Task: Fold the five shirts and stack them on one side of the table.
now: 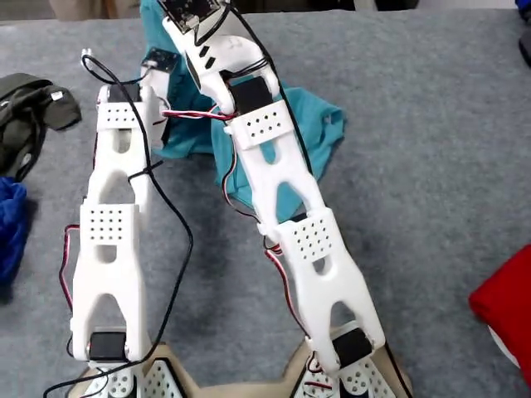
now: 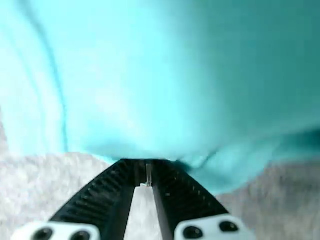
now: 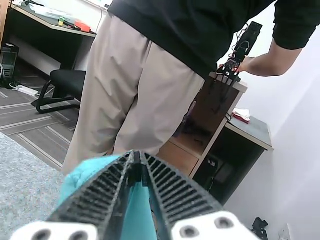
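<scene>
While the crumpled teal fabric shirt [image 1: 319, 124] lies on the far middle of the grey carpeted counter [image 1: 431, 108], the left hand [image 2: 145, 165] pinches its edge low against the surface and the right hand [image 3: 136, 157] pinches a fold raised above.

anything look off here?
The teal shirt is crumpled, not flat; the left gripper pinches it low at the table, the right gripper pinches it raised. The green shirt and blue shirt sit bunched at one table edge, the red shirt at the opposite.
</scene>
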Controlling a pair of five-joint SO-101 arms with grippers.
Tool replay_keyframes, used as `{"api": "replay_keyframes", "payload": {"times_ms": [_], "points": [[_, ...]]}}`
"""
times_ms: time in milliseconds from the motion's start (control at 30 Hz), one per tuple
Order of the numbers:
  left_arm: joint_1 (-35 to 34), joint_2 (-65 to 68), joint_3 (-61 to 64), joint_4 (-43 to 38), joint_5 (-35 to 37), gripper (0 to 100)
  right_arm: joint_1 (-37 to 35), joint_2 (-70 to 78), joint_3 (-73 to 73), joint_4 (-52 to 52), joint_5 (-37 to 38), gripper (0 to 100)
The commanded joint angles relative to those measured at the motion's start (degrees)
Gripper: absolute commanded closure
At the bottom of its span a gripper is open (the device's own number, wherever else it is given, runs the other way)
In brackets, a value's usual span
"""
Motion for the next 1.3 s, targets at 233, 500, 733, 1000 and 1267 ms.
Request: {"api": "replay_keyframes", "payload": {"times_ms": [233,500,733,1000,1267], "points": [[-7.47,3.21,-15.56,11.60,-1.05,98,0.40,-7.08,-0.66,-1.32,0.62,99.3],[-14.15,3.21,-15.82,11.60,-0.79,98,0.13,-6.99,-1.98,-1.14,0.70,99.3],[-11.25,2.68,-16.09,11.60,6.07,98,0.13,-6.81,-1.71,-1.14,0.70,99.3],[-4.92,3.21,-23.12,11.16,7.91,98,0.13,-6.81,-1.71,-1.14,0.70,99.3],[-2.81,4.26,-19.78,0.09,7.65,98,0.04,-6.81,-1.63,-0.35,0.70,99.3]]}}
